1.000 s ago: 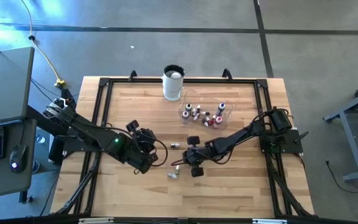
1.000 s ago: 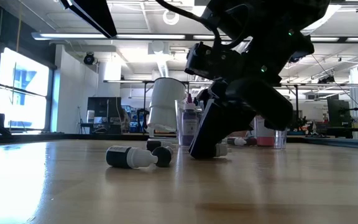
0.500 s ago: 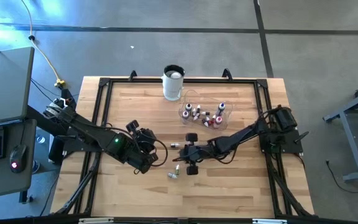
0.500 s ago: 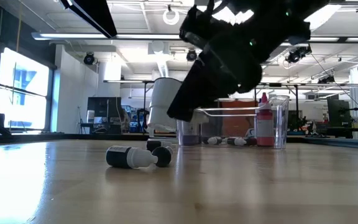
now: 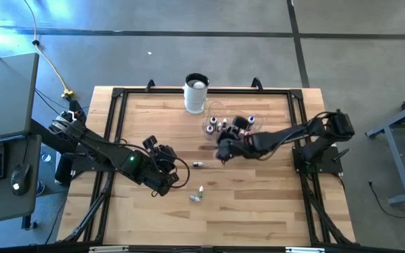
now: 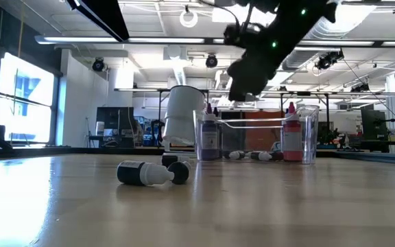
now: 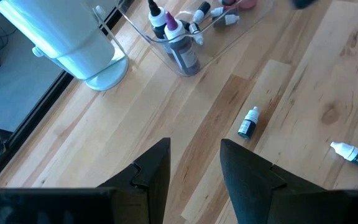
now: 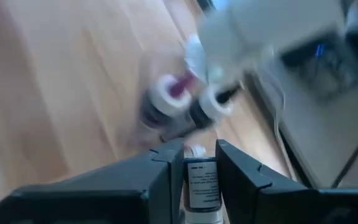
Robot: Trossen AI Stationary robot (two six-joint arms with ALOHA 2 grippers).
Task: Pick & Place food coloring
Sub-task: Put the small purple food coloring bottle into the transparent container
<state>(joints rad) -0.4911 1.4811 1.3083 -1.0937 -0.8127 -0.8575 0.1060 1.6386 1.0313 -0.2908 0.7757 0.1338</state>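
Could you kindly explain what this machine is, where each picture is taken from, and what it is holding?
It is a two-armed robot at a wooden table. One camera looks down from above, one sits at table height, and one rides on each wrist. The right gripper is shut on a small bottle of food coloring, beside the clear bowl holding other bottles. The left gripper waits open over the table. Three loose bottles lie on the wood, and a white cup stands behind.
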